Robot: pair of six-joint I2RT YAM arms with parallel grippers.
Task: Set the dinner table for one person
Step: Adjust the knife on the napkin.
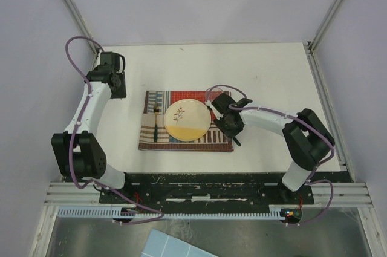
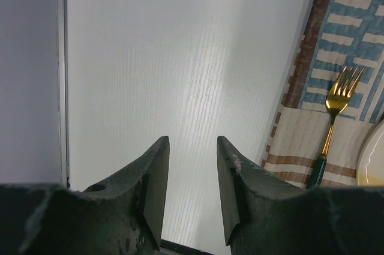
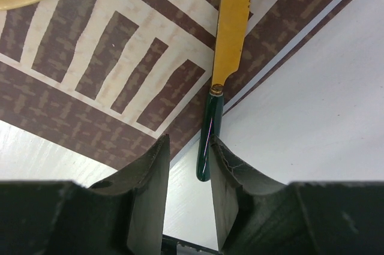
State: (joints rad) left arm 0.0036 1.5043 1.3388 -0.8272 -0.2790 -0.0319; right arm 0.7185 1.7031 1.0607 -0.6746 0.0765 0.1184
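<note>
Dinner table (image 1: 260, 69) — right wrist shows knife (image 3: 229, 57), left wrist shows fork (image 2: 336, 104).

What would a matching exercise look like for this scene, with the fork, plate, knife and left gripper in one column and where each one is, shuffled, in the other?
Things:
1. fork
2. plate
3. knife
4. left gripper

Places:
A. middle of the placemat
B. over bare table, left of the placemat
C. left part of the placemat
D. right edge of the placemat, handle between the right gripper's fingers

Pairs: 1-C, 2-A, 3-D, 4-B
</note>
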